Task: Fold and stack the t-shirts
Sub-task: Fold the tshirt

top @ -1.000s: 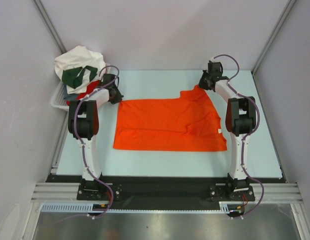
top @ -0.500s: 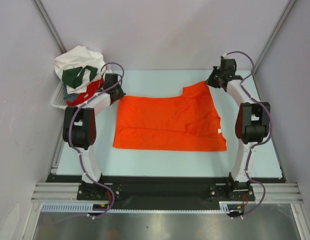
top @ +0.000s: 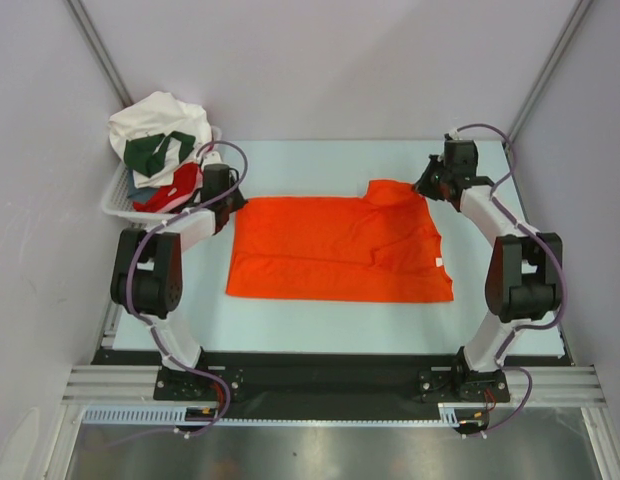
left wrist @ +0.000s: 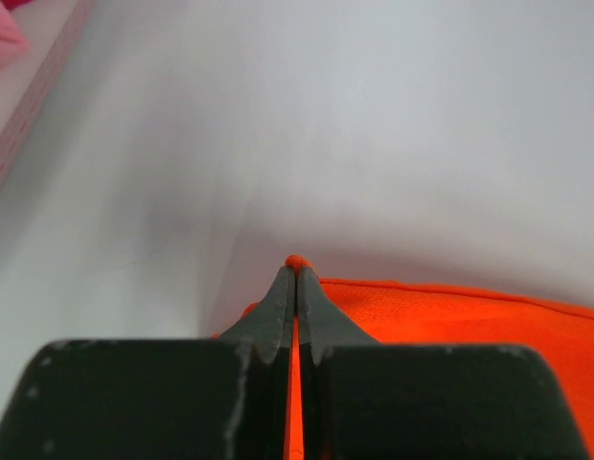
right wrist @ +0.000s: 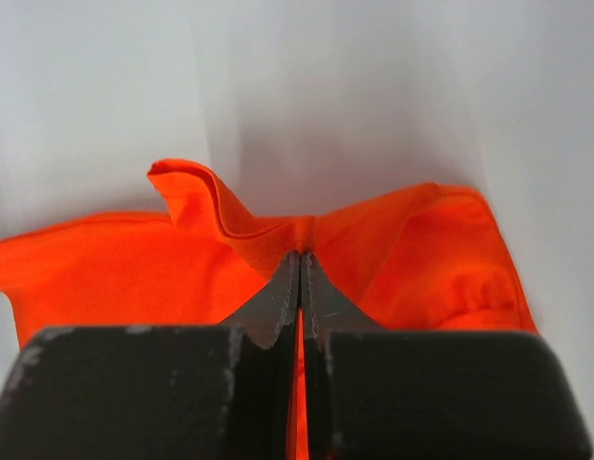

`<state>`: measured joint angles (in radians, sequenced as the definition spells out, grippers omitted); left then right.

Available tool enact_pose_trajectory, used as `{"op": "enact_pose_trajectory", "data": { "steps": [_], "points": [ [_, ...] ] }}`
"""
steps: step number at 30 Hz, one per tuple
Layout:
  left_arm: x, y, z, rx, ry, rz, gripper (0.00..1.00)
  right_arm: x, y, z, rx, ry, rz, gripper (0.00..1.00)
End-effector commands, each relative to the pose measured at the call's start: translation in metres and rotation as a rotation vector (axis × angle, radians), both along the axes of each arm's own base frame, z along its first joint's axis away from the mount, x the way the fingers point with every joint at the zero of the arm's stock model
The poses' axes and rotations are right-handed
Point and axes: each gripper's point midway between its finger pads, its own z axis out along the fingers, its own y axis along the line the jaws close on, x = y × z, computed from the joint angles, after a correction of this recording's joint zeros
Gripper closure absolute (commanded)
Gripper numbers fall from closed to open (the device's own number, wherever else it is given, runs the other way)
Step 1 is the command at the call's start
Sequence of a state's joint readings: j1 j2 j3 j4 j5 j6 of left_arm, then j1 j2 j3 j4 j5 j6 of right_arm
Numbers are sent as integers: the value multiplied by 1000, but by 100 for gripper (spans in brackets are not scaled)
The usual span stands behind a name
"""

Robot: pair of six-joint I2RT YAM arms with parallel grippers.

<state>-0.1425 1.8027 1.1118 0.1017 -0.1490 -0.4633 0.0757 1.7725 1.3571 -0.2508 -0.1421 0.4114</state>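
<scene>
A bright orange t-shirt [top: 335, 250] lies spread on the table's middle. My left gripper [top: 233, 200] is shut on its far left corner; the left wrist view shows orange cloth [left wrist: 450, 311] pinched between the closed fingers [left wrist: 274, 311]. My right gripper [top: 427, 186] is shut on the shirt's far right corner, where the fabric folds up; the right wrist view shows the bunched orange cloth [right wrist: 249, 230] held at the fingertips [right wrist: 278, 297]. White, dark green and red shirts [top: 155, 140] are heaped in the basket at the far left.
A white slatted basket [top: 118, 205] stands at the far left table corner, right beside my left arm. Grey walls close in the back and both sides. The shirt's white label [top: 441, 262] shows at its right edge.
Both arms have reached farther out and higher, and the shirt's far edge has come up. The right corner has moved right, and the left corner has shifted slightly.
</scene>
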Motion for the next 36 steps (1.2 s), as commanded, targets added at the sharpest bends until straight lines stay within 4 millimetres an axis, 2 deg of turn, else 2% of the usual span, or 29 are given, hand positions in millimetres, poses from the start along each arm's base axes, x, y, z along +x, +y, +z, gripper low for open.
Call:
{"op": "enact_pose_trajectory", "data": {
  "steps": [1, 4, 6, 8, 9, 10, 11, 13, 18, 25, 26, 29, 30, 32, 33, 36],
  "points": [
    [7, 1, 46, -8, -174, -28, 100, -10, -3, 29, -37, -98, -31, 100],
    [1, 2, 44, -29, -199, -28, 100, -27, -5, 28, -29, -111, -45, 100],
    [-3, 1, 40, -43, -201, -28, 100, -38, -11, 19, -56, -102, -78, 100],
    [-7, 1, 37, -48, -205, -27, 100, -47, -17, 30, -76, -142, -112, 100],
    [-10, 2, 36, -52, -209, -21, 100, -55, -19, 21, -82, -126, -119, 100],
    [-11, 4, 36, -52, -217, -10, 100, -59, -20, 22, -83, -130, -124, 100],
    [-16, 5, 35, -56, -233, -3, 100, -65, -20, 30, -81, -155, -126, 100],
    [-21, 8, 36, -61, -256, 12, 100, -76, -20, 26, -88, -152, -130, 100],
    [-33, 10, 43, -68, -337, 16, 100, -101, -12, 33, -95, -184, -119, 100],
    [-42, 5, 51, -84, -421, -30, 98, -130, -13, 22, -85, -179, -124, 100],
    [-47, 5, 45, -89, -414, -27, 97, -136, -13, 14, -80, -163, -129, 100],
    [-55, 5, 42, -112, -430, -19, 95, -144, -15, 14, -52, -192, -147, 100],
    [-57, 4, 40, -133, -432, -13, 94, -151, -16, 1, -41, -171, -159, 100],
    [-61, 5, 35, -157, -414, 5, 94, -155, -17, 3, -23, -202, -171, 100],
    [-62, 5, 33, -164, -404, 14, 92, -161, -17, -8, -13, -182, -181, 100],
    [-69, 7, 19, -189, -327, 53, 91, -168, -16, -15, 10, -199, -186, 100]
  ]
}}
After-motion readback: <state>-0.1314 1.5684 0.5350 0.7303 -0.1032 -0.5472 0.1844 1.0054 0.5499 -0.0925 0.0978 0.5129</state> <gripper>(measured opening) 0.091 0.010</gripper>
